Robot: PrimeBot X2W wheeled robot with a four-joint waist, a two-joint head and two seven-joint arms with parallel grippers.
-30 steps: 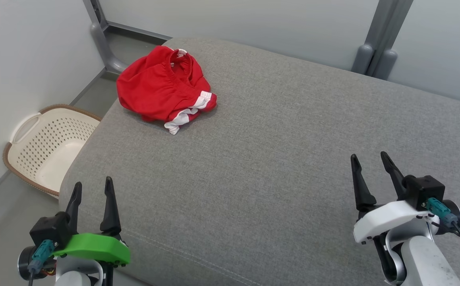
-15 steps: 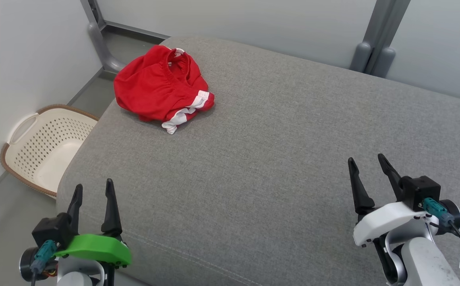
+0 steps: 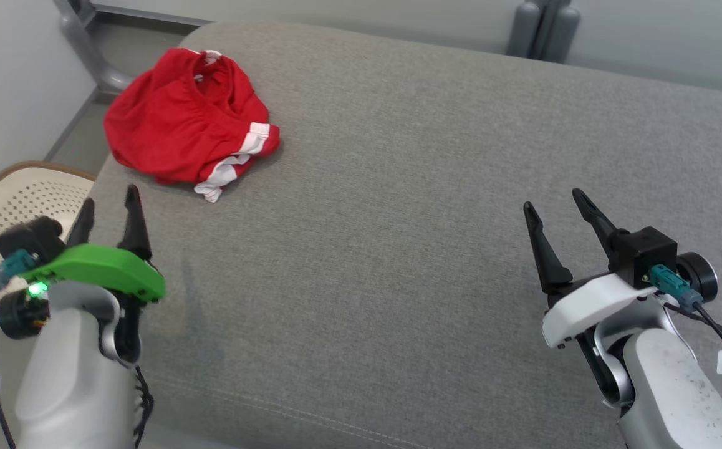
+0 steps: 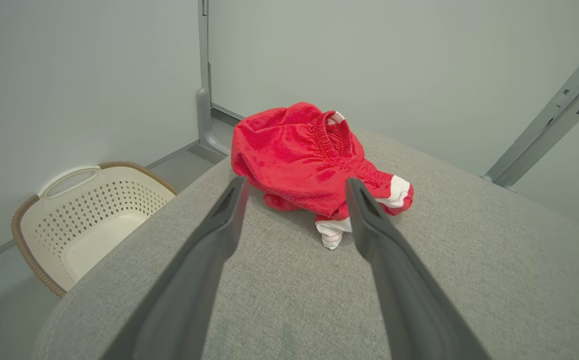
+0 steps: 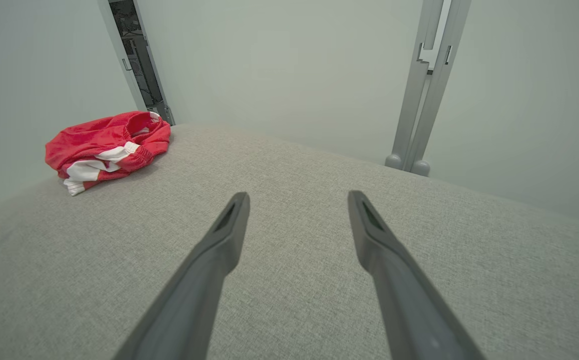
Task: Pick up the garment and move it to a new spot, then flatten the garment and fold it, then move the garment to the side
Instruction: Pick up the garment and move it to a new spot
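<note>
The garment point(image 3: 183, 118) is a pair of red shorts with white stripes. It lies in a loose heap at the far left corner of the grey upholstered surface point(image 3: 398, 187), close to the left edge. It is crumpled, not flat, so its long axis is not very clear. In the head view the heap runs roughly on a diagonal: the gathered elastic waistband is at the far end, and the hem with the white stripes points toward the near side and a little to the right. A small white fold of the hem lies on the grey fabric at the near end.

The left hand point(image 3: 109, 194) hovers just in front of the garment, with its two dark fingers spread wide. It holds nothing and touches nothing. In the left wrist view the fingers of this hand point(image 4: 295, 181) frame the garment point(image 4: 309, 150), but there is a gap between the tips and the cloth.

The right hand point(image 3: 551, 198) is well apart from the garment, over the right part of the surface. Its fingers are also wide apart and empty.

On the floor, left of the surface, stands a cream basket point(image 3: 18, 199) with holes.
</note>
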